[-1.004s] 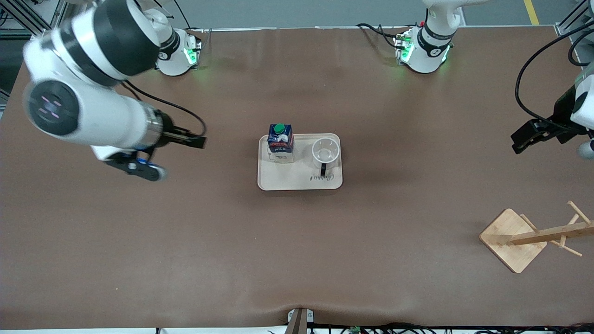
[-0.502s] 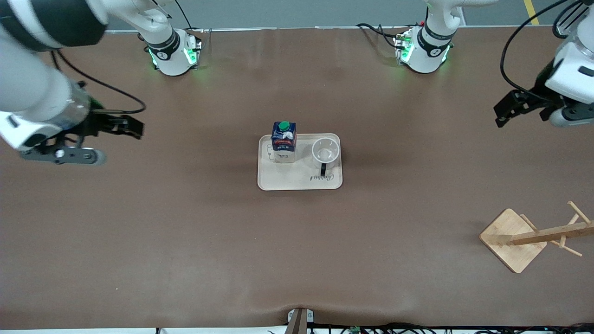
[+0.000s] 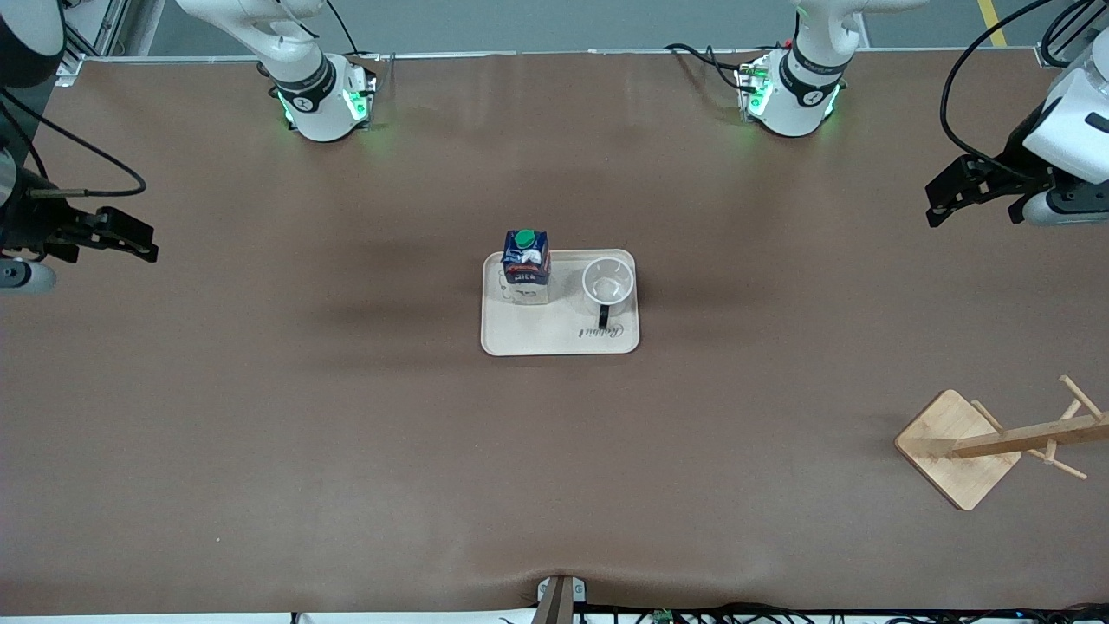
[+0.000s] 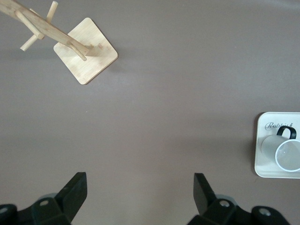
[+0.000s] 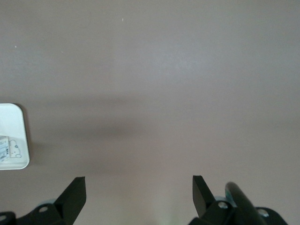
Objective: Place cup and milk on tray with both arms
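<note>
Tabletop [image 3: 346, 433] lies brown, bearing tray [image 3: 537, 338] and wooden rack [image 3: 957, 451].

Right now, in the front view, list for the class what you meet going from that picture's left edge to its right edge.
Right arm's open tool → milk carton → white cup, both on the tray → wooden rack → left arm's open tool.

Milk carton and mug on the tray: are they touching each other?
Apart. The front view shows a strip of bare tray between the milk carton and the mug.
</note>
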Controlling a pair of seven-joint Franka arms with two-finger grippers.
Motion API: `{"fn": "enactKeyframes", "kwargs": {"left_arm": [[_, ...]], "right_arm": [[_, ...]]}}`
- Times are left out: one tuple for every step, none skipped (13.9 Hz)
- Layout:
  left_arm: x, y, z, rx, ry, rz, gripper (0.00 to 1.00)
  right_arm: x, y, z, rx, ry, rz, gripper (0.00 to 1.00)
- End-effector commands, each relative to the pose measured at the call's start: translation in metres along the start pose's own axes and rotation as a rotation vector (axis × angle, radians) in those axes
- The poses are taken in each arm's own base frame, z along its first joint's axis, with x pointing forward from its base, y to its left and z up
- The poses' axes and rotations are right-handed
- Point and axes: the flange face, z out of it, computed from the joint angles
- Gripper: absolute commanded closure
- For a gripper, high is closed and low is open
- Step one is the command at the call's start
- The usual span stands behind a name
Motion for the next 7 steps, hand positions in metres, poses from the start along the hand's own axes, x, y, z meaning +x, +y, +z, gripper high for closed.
{"fn": "enactKeyframes", "kwargs": {"left_arm": [[-0.005,0.006,0.002,-0.016,-0.024,0.021,0.0],[-0.006,0.006,0.0,-0.015,-0.031,0.02,0.0],[-0.007,0.007,-0.002,-0.014,-0.037,0.021,0.0],[-0.007,0.007,-0.003,-0.014,-0.038,0.024,0.0],[-0.007,0.007,-0.003,-0.014,-0.038,0.024,0.0],[-0.007,0.007,-0.006,-0.013,-0.032,0.025,0.0],[-0.006,0.007,-0.009,-0.016,-0.025,0.021,0.0]], "right_arm": [[-0.033,0.021,0.013,-0.007,-0.017,0.01,0.0],[-0.033,0.025,0.013,0.016,-0.017,0.023,0.0],[-0.033,0.027,0.006,0.041,-0.007,0.032,0.0],[-0.034,0.026,-0.003,0.041,-0.003,0.029,0.0],[-0.033,0.028,-0.005,0.04,-0.006,0.03,0.0],[-0.032,0.03,-0.007,0.039,0.0,0.034,0.0],[-0.031,0.032,-0.007,0.039,0.0,0.037,0.0]]}}
